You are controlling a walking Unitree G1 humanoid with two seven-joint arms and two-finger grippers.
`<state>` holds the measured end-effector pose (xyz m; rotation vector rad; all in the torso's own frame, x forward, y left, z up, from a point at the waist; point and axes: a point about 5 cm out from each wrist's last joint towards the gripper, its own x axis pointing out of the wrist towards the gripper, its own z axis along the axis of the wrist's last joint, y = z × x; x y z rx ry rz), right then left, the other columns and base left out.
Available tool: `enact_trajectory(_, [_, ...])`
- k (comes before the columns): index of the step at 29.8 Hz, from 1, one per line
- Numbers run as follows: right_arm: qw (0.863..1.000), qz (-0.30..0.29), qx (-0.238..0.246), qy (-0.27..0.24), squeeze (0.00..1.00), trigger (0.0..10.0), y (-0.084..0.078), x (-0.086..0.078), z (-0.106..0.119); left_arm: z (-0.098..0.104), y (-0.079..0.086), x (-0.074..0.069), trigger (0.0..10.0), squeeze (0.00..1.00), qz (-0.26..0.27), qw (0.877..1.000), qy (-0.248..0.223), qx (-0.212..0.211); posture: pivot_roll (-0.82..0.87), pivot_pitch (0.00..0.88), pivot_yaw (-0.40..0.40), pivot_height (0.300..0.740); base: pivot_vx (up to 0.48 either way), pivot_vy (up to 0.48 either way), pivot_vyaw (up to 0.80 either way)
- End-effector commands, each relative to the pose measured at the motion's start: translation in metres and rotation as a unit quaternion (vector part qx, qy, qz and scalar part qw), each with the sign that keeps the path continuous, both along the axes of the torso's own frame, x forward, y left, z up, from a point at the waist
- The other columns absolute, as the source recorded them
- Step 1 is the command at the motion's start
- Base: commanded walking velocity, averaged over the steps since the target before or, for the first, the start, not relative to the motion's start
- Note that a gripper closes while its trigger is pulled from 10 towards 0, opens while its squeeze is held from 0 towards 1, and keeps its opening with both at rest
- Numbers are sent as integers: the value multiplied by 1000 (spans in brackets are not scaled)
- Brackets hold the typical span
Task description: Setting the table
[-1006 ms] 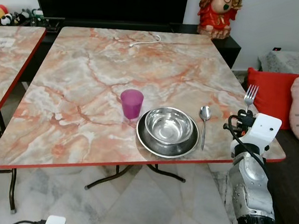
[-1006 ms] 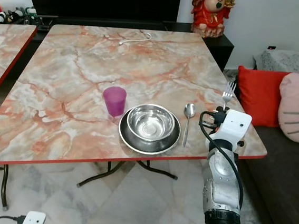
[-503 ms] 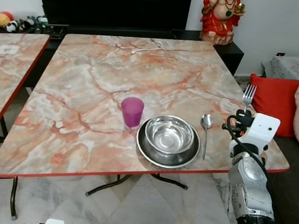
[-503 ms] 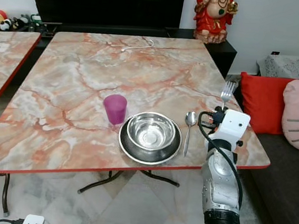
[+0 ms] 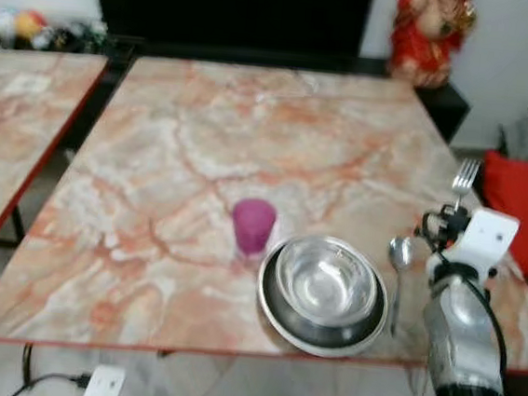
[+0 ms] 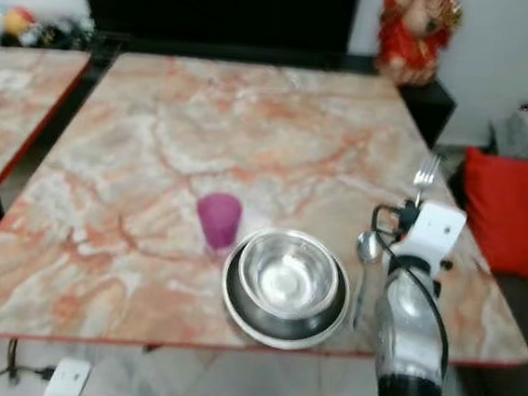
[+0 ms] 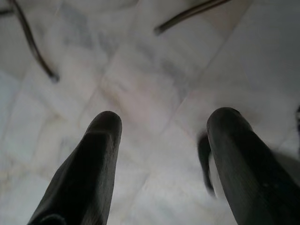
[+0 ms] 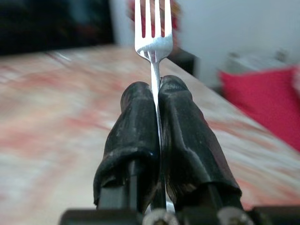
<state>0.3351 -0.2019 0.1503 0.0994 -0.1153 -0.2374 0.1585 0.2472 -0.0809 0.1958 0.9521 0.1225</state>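
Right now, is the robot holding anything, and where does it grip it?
Yes. The right gripper pinches a fork by its handle just below the tines, tines up. The left gripper is open and holds nothing.

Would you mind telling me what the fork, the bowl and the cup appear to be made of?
Fork: bright polished metal, probably steel. Bowl: shiny metal too, its inside mirroring light. Cup: matte purple, likely plastic, though blur leaves it open.

A home living room: a marble-look tabletop (image 5: 203,145) stands before a dark TV unit (image 5: 226,7), with a red statue (image 5: 429,36) and red cushion (image 6: 516,208).
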Motion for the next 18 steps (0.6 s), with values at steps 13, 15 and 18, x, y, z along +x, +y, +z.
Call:
enact_trajectory(13, [986,-97,-16,133,0,10000,-43,-30,-26,-7,1,-17,10000,0,4,999,33,0,-108,39,10,740,0,0,0])
enact_trajectory(15, [981,-99,-16,167,0,10000,-47,-34,-38,-7,1,-17,10000,0,2,999,34,-1,-113,37,12,740,0,0,0])
enact_trajectory(18, [979,-97,-15,176,0,10000,-46,-35,-41,-7,1,-17,10000,0,1,999,35,-2,-109,37,13,740,0,0,0])
